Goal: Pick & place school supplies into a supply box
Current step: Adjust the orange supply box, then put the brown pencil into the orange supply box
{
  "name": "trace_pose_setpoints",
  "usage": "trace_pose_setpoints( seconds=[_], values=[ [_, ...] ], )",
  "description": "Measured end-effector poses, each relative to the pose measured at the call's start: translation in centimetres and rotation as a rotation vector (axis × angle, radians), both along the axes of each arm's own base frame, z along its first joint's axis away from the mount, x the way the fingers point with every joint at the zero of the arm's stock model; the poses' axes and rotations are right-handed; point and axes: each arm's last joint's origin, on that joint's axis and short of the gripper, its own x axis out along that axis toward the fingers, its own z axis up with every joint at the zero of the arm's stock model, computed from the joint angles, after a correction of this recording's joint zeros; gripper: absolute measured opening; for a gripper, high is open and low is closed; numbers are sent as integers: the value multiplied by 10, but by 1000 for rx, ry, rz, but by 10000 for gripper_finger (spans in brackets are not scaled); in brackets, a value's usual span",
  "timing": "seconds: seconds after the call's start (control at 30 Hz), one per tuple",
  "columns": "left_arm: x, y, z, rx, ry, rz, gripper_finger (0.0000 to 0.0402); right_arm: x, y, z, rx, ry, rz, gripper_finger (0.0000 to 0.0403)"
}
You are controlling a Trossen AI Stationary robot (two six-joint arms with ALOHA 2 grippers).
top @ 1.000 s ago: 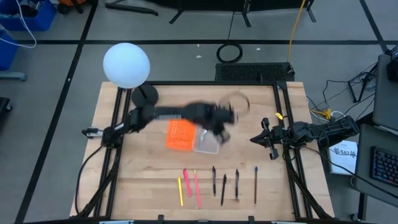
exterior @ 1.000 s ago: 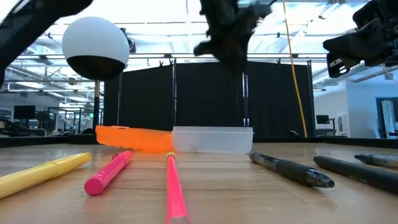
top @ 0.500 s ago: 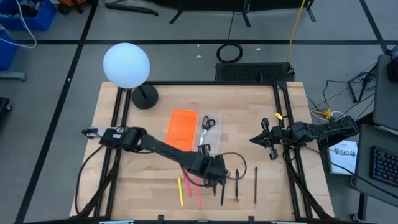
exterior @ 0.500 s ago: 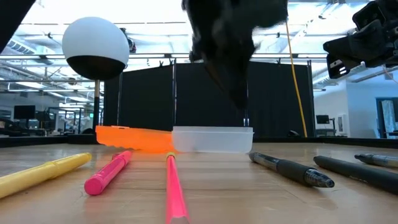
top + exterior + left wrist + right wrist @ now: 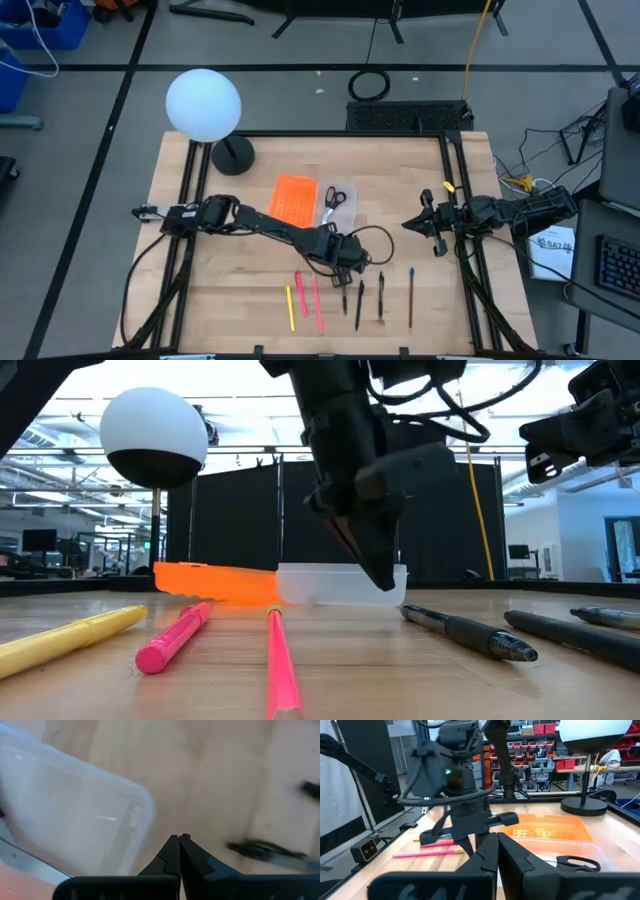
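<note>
While the right gripper [image 5: 418, 224] just sits parked off to the side with its fingers pressed together, the left gripper [image 5: 347, 265] is the one doing stuff; it's out over the middle of the table, tips pointing down, fingers [image 5: 172, 851] pinched tight with nothing between them; in the low view it hangs just above the wood in front of the box [image 5: 342, 583]. That box [image 5: 334, 212] sits right behind the gripper, with the scissors [image 5: 333, 197] lying in it; the orange tray [image 5: 292, 201] is touching the box on its far side from the right arm. Just past the fingertips is the row of pens; a dark pen [image 5: 344, 295] is closest, the two pink ones [image 5: 316, 301] and the yellow one [image 5: 290, 307] lie off to one side, more dark pens [image 5: 380, 295] to the other.
</note>
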Motion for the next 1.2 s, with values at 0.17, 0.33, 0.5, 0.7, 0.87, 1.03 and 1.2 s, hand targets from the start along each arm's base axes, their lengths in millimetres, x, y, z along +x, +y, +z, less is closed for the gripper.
trace_pose_setpoints(
  seconds=[0.17,0.33,0.5,0.7,0.87,1.03,1.2],
  values=[
    [5,16,-1,12,-18,-18,2,0,0,0,-10,-1,0,0],
    [12,32,0,2,-52,-39,1,0,0,0,-45,-5,-1,0],
    [16,35,2,1,-76,-81,2,0,0,0,-45,-5,-1,0],
    [19,38,5,-41,-96,-115,3,0,0,-1,-48,9,0,0],
    [19,24,26,-61,-184,-167,2,0,0,-3,-76,26,1,0],
    [-7,-12,98,118,-333,-313,1,0,1,-5,-31,47,17,0],
    [-50,-30,167,252,-494,-512,1,1,2,-7,24,83,56,0]
  ],
)
